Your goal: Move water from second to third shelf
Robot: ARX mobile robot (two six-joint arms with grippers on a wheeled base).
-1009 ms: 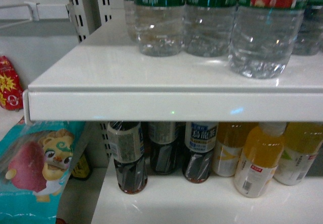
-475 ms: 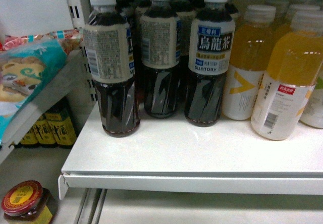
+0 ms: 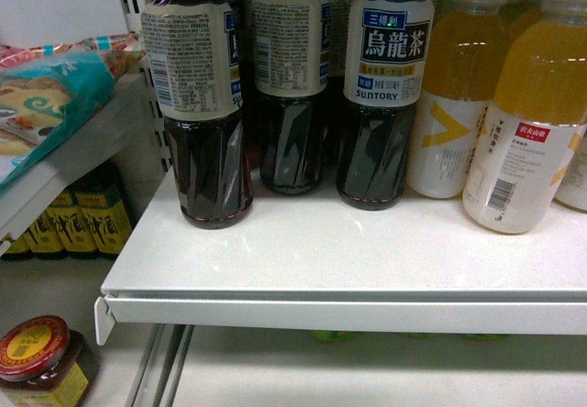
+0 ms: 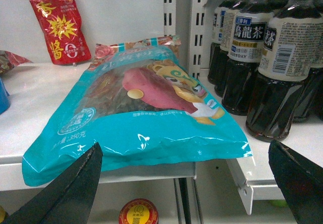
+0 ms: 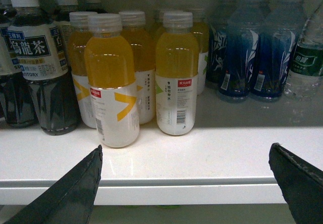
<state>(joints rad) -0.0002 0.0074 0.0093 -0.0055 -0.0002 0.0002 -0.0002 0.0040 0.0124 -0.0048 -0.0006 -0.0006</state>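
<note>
One clear bottle of water (image 5: pixel 308 57) with a green label shows at the far right edge of the right wrist view, behind the blue bottles; the frame cuts part of it off. No water shows in the head view. My right gripper (image 5: pixel 185 151) stands open in front of the white shelf edge (image 5: pixel 166 183), with nothing between its fingers. It faces the yellow drink bottles (image 5: pixel 110 82). My left gripper (image 4: pixel 184 151) is open too, below the front of a teal snack bag (image 4: pixel 136 118), holding nothing. Neither gripper appears in the head view.
Dark tea bottles (image 3: pixel 204 104) and yellow drink bottles (image 3: pixel 527 114) fill the white shelf (image 3: pixel 348 283). Blue bottles (image 5: pixel 242 52) stand right of the yellow ones. A red sauce pouch (image 4: pixel 56 27) hangs beyond the bag. A red-lidded jar (image 3: pixel 41 361) sits low on the left.
The head view dropped from the shelf of green-labelled water bottles to the shelf of tea and yellow drinks, then sank a little further and drew closer.
</note>
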